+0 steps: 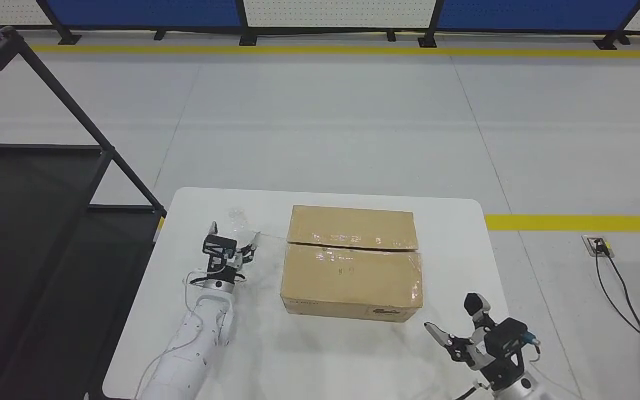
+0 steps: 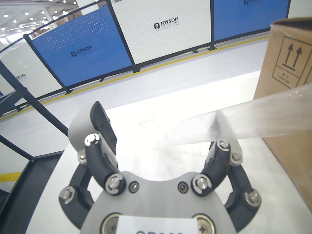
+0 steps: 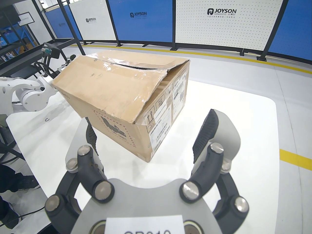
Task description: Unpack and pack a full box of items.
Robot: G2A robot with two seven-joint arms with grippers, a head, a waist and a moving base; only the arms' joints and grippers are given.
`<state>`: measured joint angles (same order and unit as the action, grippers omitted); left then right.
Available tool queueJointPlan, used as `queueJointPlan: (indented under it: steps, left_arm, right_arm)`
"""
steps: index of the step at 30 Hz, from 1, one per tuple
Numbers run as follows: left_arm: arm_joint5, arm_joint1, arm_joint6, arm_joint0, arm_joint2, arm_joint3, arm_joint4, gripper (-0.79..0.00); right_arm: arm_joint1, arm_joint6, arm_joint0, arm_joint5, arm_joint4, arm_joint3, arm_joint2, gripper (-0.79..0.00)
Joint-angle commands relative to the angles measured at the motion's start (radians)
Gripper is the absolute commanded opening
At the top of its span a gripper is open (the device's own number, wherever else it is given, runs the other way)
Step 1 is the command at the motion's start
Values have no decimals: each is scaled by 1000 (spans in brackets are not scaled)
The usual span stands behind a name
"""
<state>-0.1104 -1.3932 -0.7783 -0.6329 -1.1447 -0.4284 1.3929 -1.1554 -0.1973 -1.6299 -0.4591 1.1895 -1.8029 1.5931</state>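
Observation:
A brown cardboard box (image 1: 352,262) stands mid-table, its top flaps down with the centre seam split; in the right wrist view the box (image 3: 126,91) has its near flap lifted slightly. Left of the box, my left gripper (image 1: 233,238) is open. A strip of clear tape (image 2: 243,120) clings to one of its fingers and stretches toward the box's side (image 2: 285,79); the other finger's pad (image 2: 103,125) is bare. My right gripper (image 1: 455,320) stands open near the table's front right corner, a short way off the box's corner, with nothing between its fingers (image 3: 204,132).
A black metal rack (image 1: 60,250) borders the left edge of the white table (image 1: 450,215). Blue and white fence panels (image 3: 219,13) stand across the floor behind. Bare tabletop lies to the right of the box and in front of it.

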Motion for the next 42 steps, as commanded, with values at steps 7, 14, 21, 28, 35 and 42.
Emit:
queueJointPlan:
  steps: [7,14,21,28,35,42]
  left_arm:
    - [-56,29,-71,-47,-54,-83,0,0]
    - [-94,56,-66,-124,-101,-230,33,0]
    - [-138,87,-9,-249,-152,-429,119,0]
    - [-127,114,101,-388,-216,-633,182,0]
    - [-106,131,226,-490,-263,-771,243,0]
    - [-106,138,336,-520,-284,-810,303,0]
  right_arm:
    - [1,19,23,-10,0,5,-9,0]
    - [1,28,40,-16,-3,11,-12,0]
    - [3,28,45,-23,-4,15,-11,0]
    - [3,33,57,-30,-10,23,-11,0]
    - [4,42,71,-36,-15,30,-15,0]
    - [5,47,74,-35,-16,28,-17,0]
